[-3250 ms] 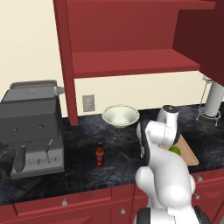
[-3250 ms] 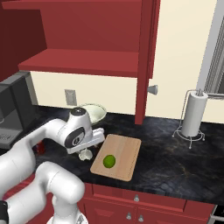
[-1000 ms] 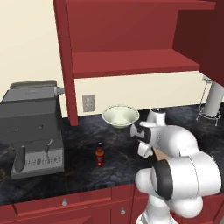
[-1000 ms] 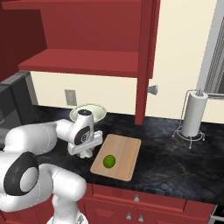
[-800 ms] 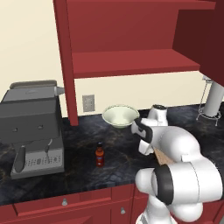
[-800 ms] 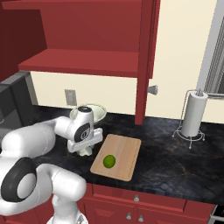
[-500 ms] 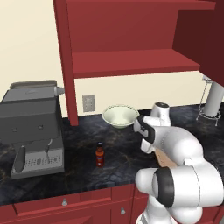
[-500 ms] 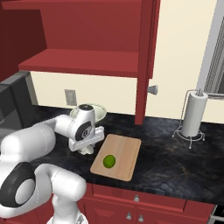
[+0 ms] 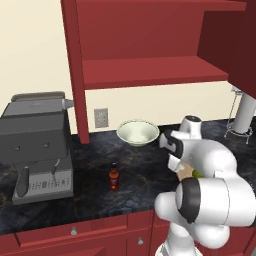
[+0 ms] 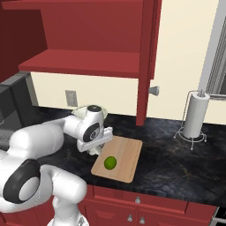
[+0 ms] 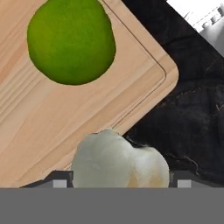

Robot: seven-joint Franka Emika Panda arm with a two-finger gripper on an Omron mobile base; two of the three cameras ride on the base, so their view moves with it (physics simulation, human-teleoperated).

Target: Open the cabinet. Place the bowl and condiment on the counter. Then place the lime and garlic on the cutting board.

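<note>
Hand view: gripper (image 11: 119,183) grasps garlic (image 11: 119,162) beside lime (image 11: 70,40); left base view: bowl (image 9: 138,132), condiment (image 9: 114,177).

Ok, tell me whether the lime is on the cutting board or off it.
On it. The lime rests on the cutting board, wood showing around it in the right base view and the hand view.

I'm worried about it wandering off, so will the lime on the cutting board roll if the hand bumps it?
Probably yes: the lime looks round and smooth, so a nudge could roll it. The cutting board seems flat, with only a shallow groove near its edge, little to stop it. It lies loose, apart from the garlic.
</note>
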